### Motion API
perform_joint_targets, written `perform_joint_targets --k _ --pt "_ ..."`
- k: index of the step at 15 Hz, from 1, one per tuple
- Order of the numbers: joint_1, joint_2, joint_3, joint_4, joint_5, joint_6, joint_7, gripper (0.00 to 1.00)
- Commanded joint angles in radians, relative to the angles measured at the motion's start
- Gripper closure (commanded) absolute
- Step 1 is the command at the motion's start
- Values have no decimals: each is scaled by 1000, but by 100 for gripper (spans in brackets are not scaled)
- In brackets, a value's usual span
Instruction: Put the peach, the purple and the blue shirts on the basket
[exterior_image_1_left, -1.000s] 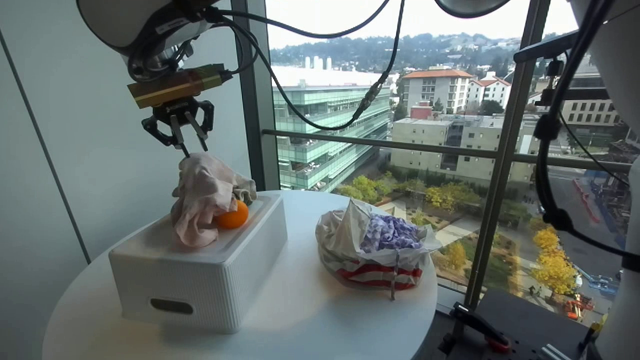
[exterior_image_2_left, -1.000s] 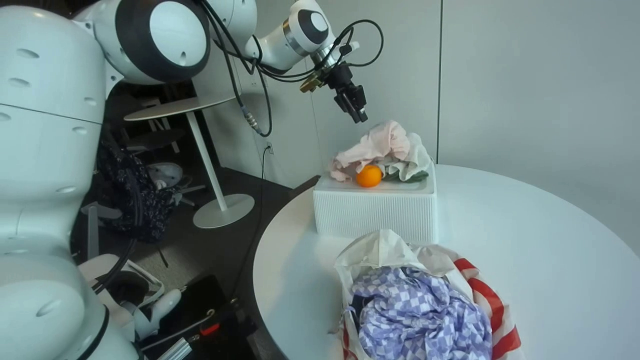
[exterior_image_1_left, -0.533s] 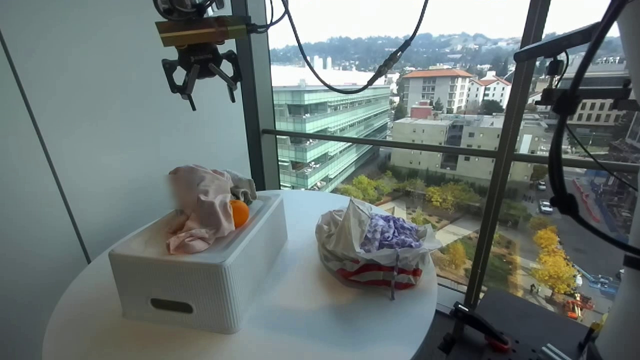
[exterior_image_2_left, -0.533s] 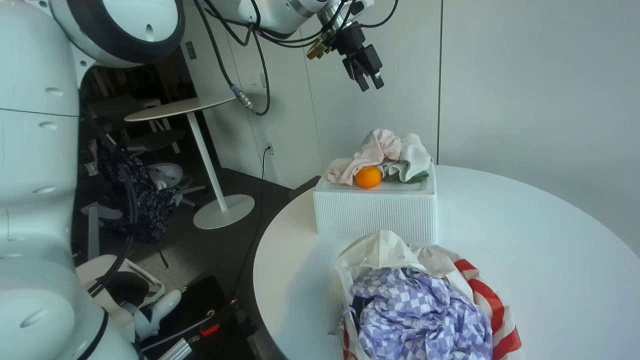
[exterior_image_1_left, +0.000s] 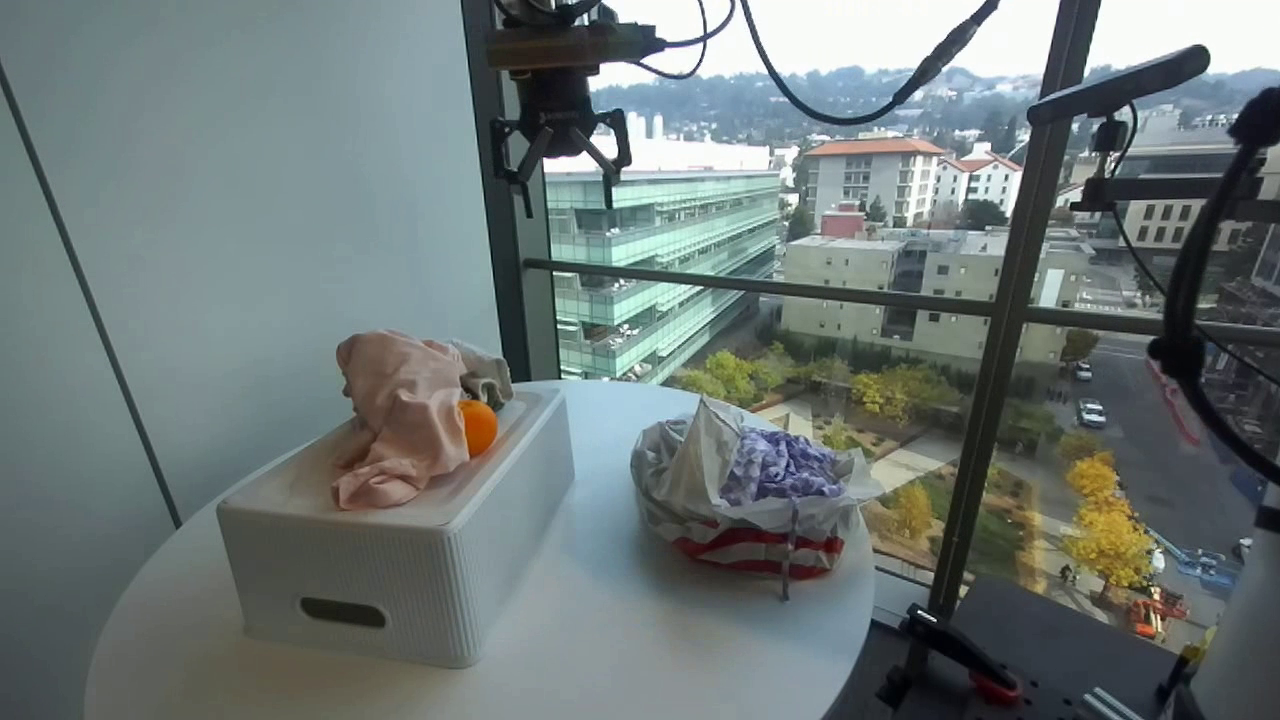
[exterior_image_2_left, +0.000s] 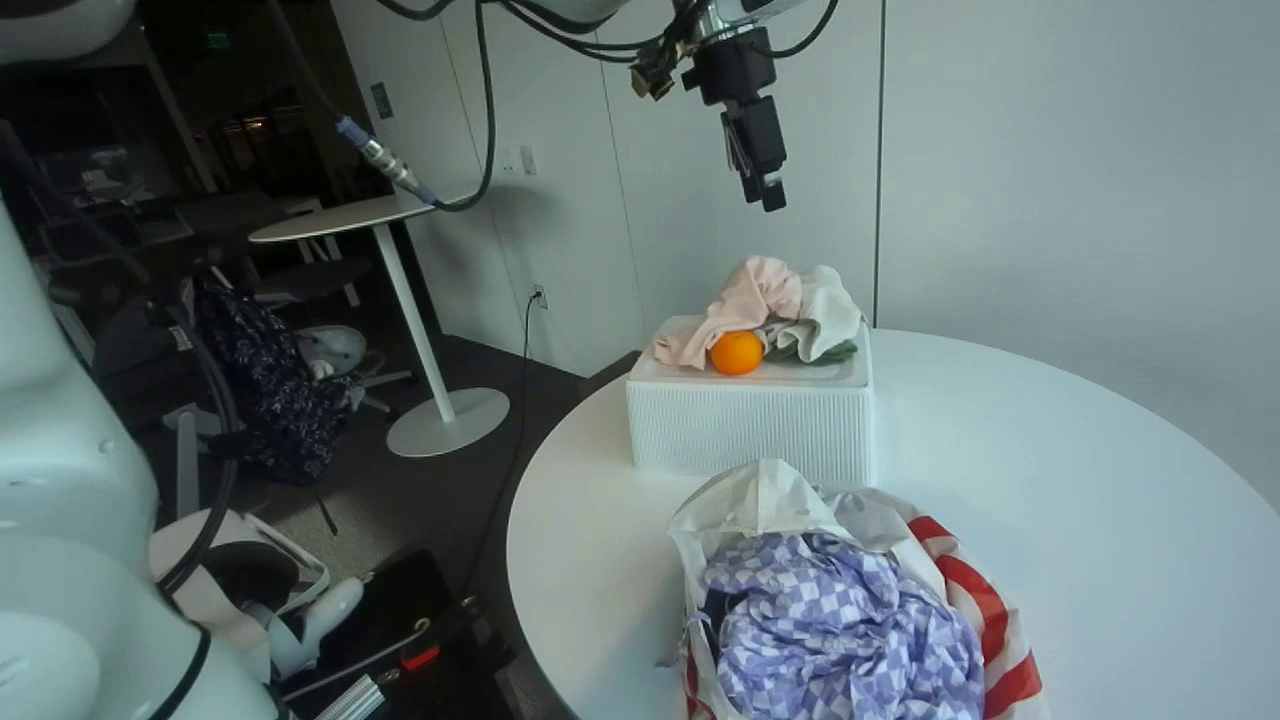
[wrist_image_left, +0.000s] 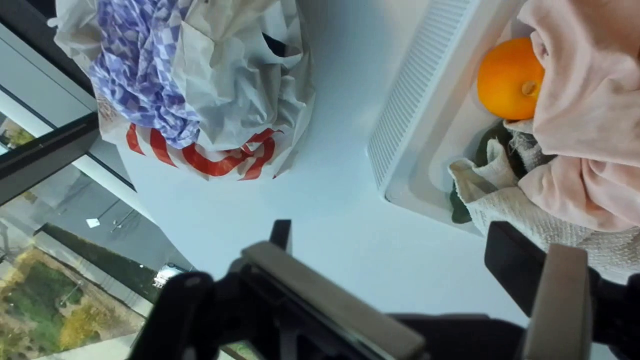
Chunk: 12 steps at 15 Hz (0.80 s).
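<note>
Claw hangs empty, spread wide, higher than the white rectangular box; pale-peach cloth shirt rests atop it, seemingly delivered; next, likely, grip the crumpled purple-checked cloth shirt bagged beside it.

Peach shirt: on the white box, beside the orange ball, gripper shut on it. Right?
Not shut: the gripper is open, clear of the peach shirt in both exterior views; the wrist view shows its fingers apart, holding nothing. The shirt does lie on the white box beside the orange ball.
</note>
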<state>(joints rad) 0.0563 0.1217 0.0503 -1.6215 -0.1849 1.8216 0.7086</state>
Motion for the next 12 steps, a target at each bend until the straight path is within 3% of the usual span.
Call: perform_joint_targets --k 1,9,12 --pt "-24 -141 -40 -251 86 28 105 0" --pt "-135 -279 -125 -728 211 159 287 0" --pt "-180 -261 -156 -813 228 206 315 0"
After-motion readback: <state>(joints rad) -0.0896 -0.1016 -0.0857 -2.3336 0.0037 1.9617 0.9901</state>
